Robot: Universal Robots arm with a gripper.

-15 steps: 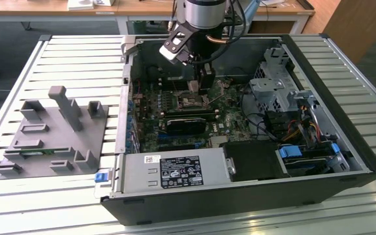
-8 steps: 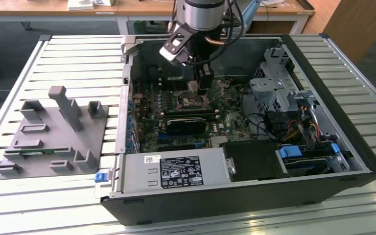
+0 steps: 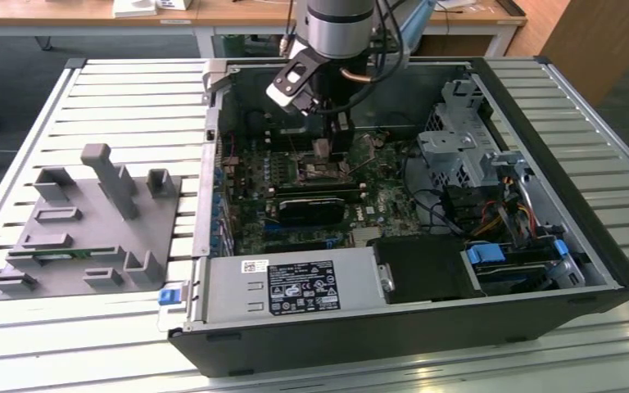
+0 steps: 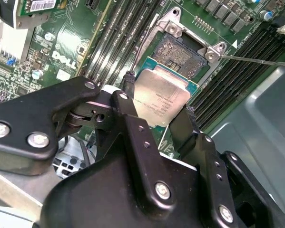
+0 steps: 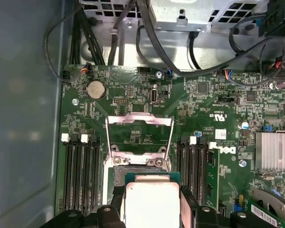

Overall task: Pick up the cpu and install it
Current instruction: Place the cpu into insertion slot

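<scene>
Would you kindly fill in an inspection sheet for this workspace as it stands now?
Surface: slatted metal table carrying an open computer case.
Job's things: cpu held near the open socket, not seated in it; load frame flipped up.
Clutter: grey fixture block on the exterior view's left of the case.
Grippers: claw shut on the cpu, one finger on each of two opposite edges.
Cables: black cables looping past the motherboard; coloured wires near the drive bays.
Surroundings: wooden desks behind the table.
</scene>
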